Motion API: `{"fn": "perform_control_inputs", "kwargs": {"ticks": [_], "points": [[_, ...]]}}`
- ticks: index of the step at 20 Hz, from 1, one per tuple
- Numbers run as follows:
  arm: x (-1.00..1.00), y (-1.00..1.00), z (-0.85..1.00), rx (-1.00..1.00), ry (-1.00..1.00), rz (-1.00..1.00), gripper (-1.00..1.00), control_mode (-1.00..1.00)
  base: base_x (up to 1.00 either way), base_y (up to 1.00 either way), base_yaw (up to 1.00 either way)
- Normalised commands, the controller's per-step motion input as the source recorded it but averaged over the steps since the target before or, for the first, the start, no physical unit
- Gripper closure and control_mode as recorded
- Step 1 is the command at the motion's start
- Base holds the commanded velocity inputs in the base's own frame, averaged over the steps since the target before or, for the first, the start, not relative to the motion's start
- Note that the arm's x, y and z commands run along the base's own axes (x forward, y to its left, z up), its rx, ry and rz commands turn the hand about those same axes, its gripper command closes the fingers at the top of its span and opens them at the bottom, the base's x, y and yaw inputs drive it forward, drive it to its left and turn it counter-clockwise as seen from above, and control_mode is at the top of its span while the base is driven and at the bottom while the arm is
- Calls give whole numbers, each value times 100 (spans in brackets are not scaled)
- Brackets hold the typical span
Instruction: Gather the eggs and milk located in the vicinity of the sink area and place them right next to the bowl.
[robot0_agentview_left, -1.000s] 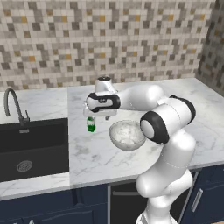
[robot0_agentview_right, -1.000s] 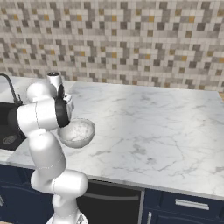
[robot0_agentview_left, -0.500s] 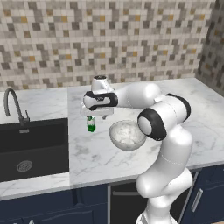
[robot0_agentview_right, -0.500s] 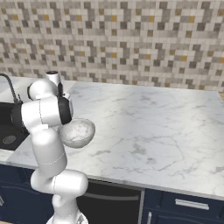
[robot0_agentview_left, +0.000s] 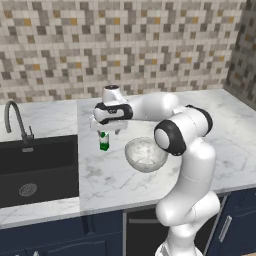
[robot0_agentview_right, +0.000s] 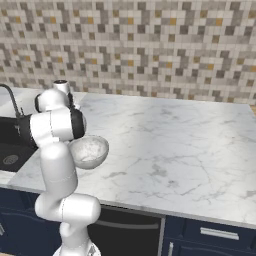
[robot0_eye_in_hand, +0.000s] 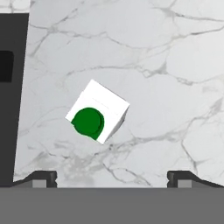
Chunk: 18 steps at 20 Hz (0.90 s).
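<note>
Hand view looks straight down on the milk (robot0_eye_in_hand: 98, 117), a white carton with its green cap facing the camera, standing on the marble counter (robot0_eye_in_hand: 175, 87) a little toward nine o'clock of centre, with the black sink (robot0_eye_in_hand: 11, 96) along the nine o'clock edge. The gripper (robot0_eye_in_hand: 112, 177) has its jaws spread wide and holds nothing; the two finger tips sit far apart at the six o'clock edge and the carton lies between their lines but nearer the left one. In the left base view the gripper (robot0_agentview_left: 108, 131) hovers just above the milk (robot0_agentview_left: 104, 141), which stands close to the bowl (robot0_agentview_left: 145, 154), at about ten o'clock from it. To do this step well, I would judge that the hand should shift slightly so the carton is centred between the tips, and turn so the pads meet two flat faces, since the carton sits rotated against the jaw line; then descend straight and close below the cap. Hard to make out: the eggs cannot be found in any picture, and in the right base view the arm's own body hides the carton, with the bowl (robot0_agentview_right: 90, 151) partly covered too
</note>
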Motion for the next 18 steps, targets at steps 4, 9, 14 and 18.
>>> {"fn": "perform_control_inputs", "kwargs": {"ticks": [4,9,14,18], "points": [[22,0,-2,0,0,0,-100,-100,0,0,0],[26,0,-35,0,3,0,-100,-100,0,0,0],[28,9,-16,0,3,0,-100,-100,0,0,0],[9,18,0,0,0,0,-100,-100,0,0,0]]}}
